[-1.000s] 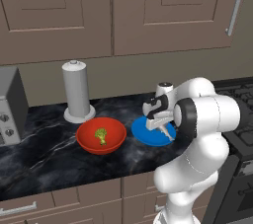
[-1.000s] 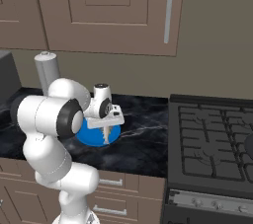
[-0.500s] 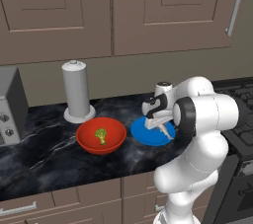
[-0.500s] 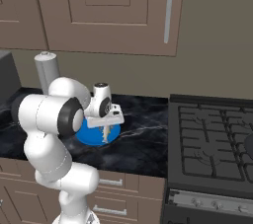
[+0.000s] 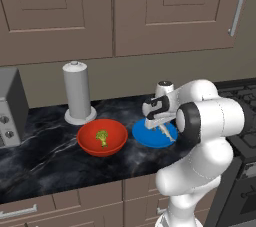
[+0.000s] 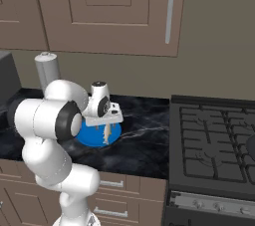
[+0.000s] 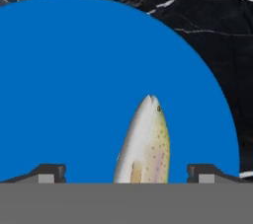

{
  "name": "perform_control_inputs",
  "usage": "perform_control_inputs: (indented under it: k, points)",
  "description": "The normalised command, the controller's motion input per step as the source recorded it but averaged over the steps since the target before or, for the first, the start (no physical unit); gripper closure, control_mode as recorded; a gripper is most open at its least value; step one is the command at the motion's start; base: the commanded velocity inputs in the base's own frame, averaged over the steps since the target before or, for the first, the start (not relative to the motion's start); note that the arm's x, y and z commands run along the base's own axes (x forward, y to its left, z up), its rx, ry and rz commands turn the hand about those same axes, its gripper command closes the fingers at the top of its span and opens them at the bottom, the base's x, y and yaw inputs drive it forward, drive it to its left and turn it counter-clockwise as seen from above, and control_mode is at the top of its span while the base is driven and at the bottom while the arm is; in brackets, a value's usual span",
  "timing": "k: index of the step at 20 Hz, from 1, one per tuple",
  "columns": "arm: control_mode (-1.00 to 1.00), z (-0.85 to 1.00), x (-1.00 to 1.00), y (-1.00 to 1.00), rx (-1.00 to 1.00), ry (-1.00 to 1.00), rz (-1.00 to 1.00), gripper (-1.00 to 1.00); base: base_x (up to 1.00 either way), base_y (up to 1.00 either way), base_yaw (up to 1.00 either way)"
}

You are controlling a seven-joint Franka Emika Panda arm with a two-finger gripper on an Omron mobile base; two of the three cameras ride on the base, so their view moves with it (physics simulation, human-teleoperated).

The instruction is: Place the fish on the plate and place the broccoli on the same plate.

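The bright blue plate [image 5: 146,137] [image 6: 89,136] [image 7: 74,94] lies on the dark marble counter right under my hand. The silvery fish [image 7: 146,144] [image 5: 164,131] [image 6: 106,134] lies flat on the plate, between my fingers. My gripper [image 7: 126,171] [image 5: 159,120] [image 6: 105,120] is open: in the hand view both tips stand wide of the fish with a gap on each side. The broccoli [image 5: 102,137] sits inside a red bowl [image 5: 86,134] just left of the plate.
A tall grey canister [image 5: 77,93] [image 6: 46,68] stands behind the bowl against the wall. A toaster [image 5: 10,106] sits at the far left. The stove [image 6: 214,140] borders the counter on the right. Cabinets hang overhead.
The arm has hardly moved; the hand stays over the blue plate with the fish beneath it. The broccoli and bowl are where they were.
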Motion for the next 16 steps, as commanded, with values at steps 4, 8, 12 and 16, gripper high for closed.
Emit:
perform_control_inputs:
  k: [4, 8, 12, 16]
  points:
    - [-1.0, 0.35, -0.12, 0.2, 0.0, -0.04, -0.05, -1.0, 0.0, 0.0, 0.0]
    - [-1.0, 0.39, -0.11, 0.22, 0.0, -0.02, -0.04, -1.0, 0.0, 0.0, 0.0]
    - [-1.0, 0.42, -0.17, 0.27, 0.0, -0.03, -0.03, -1.0, 0.0, 0.0, 0.0]
    - [-1.0, 0.4, -0.18, 0.41, 0.0, -0.01, -0.04, -1.0, 0.0, 0.0, 0.0]
